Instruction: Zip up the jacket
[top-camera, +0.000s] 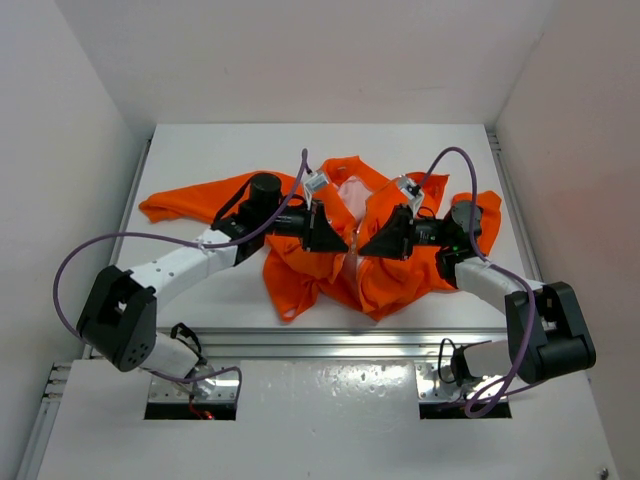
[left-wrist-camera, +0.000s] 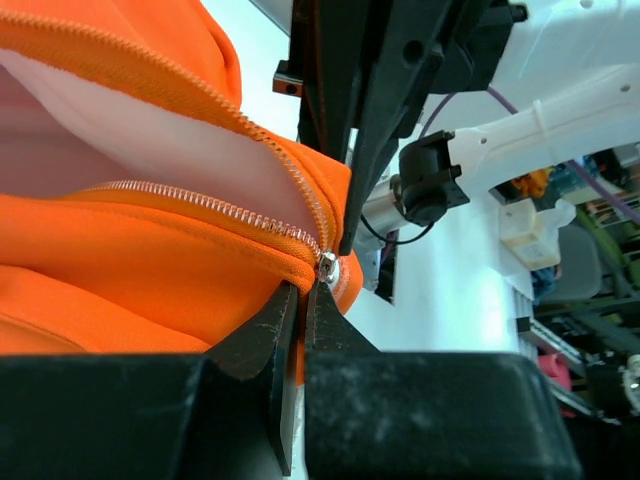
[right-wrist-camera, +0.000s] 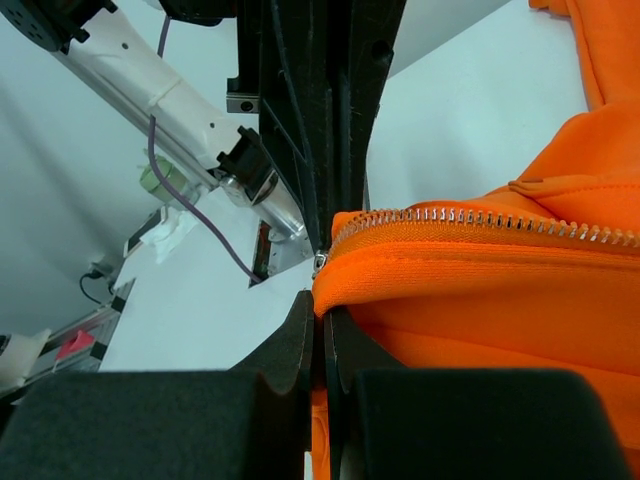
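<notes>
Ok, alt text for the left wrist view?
The left gripper is shut on the jacket just below the slider; the zipper above is open, showing pale lining. The right gripper meets it from above.

Robotics lab: white enclosure walls (top-camera: 90, 80), alu rail (top-camera: 330, 341), cluttered shelves (left-wrist-camera: 585, 195) in bg.

The desk (top-camera: 250, 145) was a flat white surface, finished along its near edge by a metal rail (top-camera: 330, 343). One item lay directly on it: an orange jacket (top-camera: 300, 275), crumpled at mid-desk, front open, pale lining (top-camera: 350, 190) exposed near the collar. One sleeve (top-camera: 175, 205) ran out flat toward the left side. The other lay bunched toward the right. The jacket's near hem stopped short of the rail.
</notes>
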